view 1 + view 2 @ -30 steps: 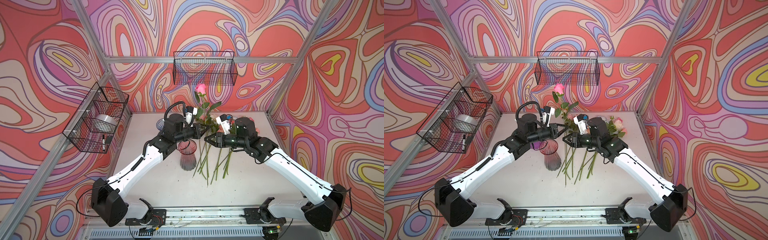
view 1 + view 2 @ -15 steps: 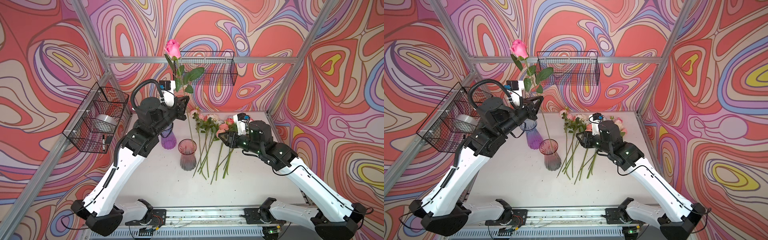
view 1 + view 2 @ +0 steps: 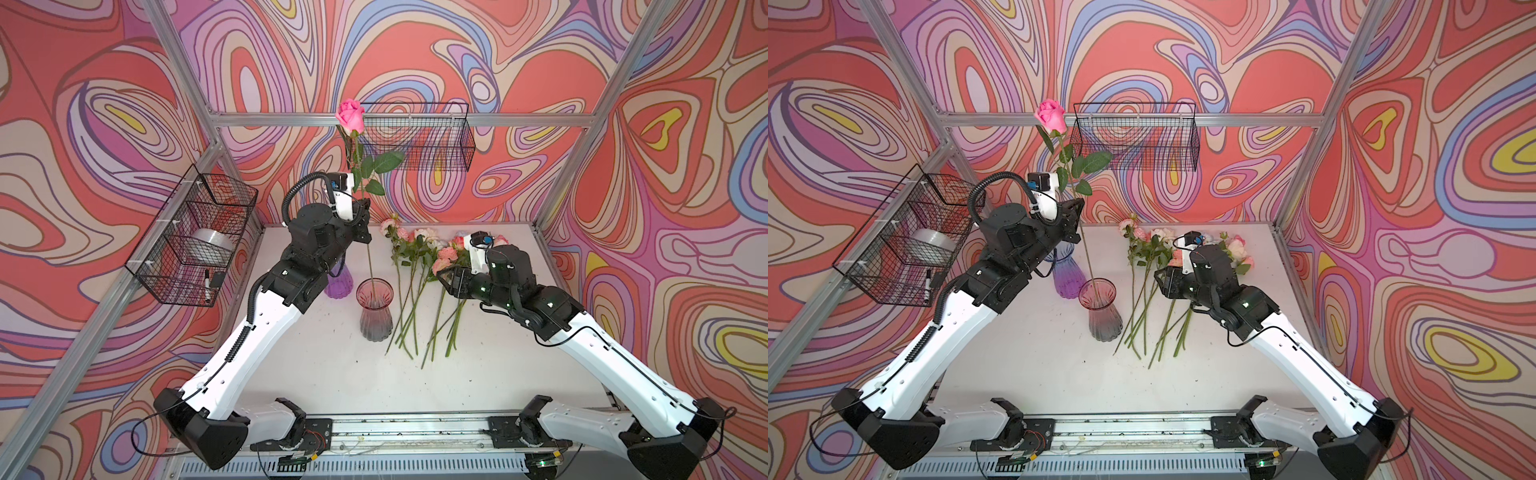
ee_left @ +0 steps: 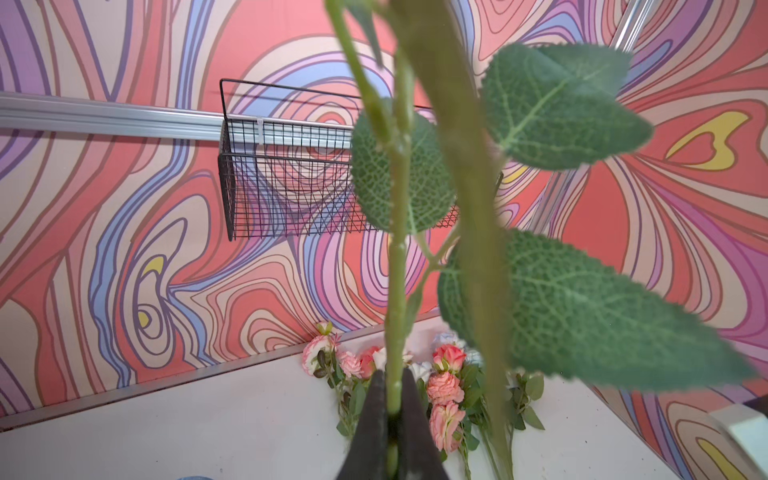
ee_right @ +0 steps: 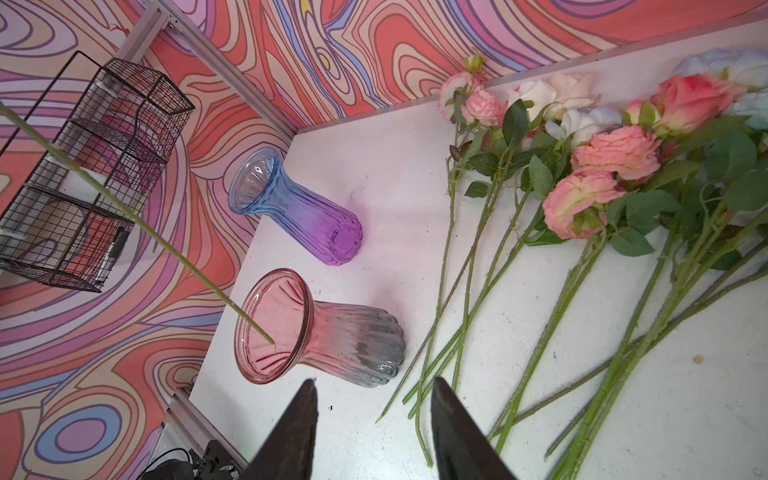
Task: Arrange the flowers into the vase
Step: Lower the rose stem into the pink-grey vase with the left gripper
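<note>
Since the earlier frame, the left arm has carried the pink rose (image 3: 350,116) leftward and up; its stem tip now sits just inside the mouth of the pink-to-grey vase (image 3: 375,309). The left gripper (image 4: 392,395) is clenched on the stem below the leaves. The right gripper (image 5: 374,386) is spread and empty above the remaining flowers (image 3: 419,266), which lie on the table (image 3: 332,374) right of the vase. We judge two hazards. Releasing this high lets the top-heavy rose topple out. Lowering off-axis drives the tip into the glass wall and tips the vase toward the blue-to-purple vase (image 3: 338,286) just beside it.
</note>
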{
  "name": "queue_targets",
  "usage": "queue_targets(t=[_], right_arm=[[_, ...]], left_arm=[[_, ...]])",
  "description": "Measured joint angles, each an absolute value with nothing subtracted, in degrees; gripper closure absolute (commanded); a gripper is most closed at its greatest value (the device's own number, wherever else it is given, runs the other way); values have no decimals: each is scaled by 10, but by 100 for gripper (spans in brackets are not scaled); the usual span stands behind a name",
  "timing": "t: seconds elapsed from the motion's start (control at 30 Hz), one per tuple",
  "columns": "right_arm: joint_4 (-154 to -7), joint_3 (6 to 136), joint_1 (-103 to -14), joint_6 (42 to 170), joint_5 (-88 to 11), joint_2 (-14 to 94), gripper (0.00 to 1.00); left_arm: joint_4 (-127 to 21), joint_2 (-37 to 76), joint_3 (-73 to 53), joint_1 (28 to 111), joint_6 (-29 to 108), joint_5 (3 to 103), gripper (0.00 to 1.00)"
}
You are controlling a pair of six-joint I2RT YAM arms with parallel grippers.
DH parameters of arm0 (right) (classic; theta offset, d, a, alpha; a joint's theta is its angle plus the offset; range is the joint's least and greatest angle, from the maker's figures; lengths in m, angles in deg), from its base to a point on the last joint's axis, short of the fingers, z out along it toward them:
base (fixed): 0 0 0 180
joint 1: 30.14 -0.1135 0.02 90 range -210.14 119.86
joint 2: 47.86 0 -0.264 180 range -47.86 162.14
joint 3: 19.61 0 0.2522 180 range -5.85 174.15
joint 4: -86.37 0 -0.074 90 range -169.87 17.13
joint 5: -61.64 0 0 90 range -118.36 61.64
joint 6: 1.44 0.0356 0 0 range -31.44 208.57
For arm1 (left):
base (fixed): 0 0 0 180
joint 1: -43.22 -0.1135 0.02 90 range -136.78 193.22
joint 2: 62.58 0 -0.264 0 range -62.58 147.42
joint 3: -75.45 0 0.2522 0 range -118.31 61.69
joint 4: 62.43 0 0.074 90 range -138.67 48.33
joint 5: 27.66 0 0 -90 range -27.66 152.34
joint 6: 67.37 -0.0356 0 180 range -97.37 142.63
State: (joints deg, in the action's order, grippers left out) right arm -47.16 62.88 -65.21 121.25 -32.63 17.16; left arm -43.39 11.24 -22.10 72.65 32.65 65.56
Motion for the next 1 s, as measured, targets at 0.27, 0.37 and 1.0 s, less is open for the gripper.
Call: queue_targets(t=[0.27, 0.37, 1.0], right_arm=[[-476, 611, -652, 1213, -331, 182, 54], [-477, 606, -652, 1215, -334, 189, 53], [-498, 606, -652, 1227, -352, 221, 52]], left_arm=[[-468, 104, -126, 725, 335, 644, 100], [-458, 99, -71, 725, 347, 631, 92], [-375, -3, 17, 725, 379, 583, 55]])
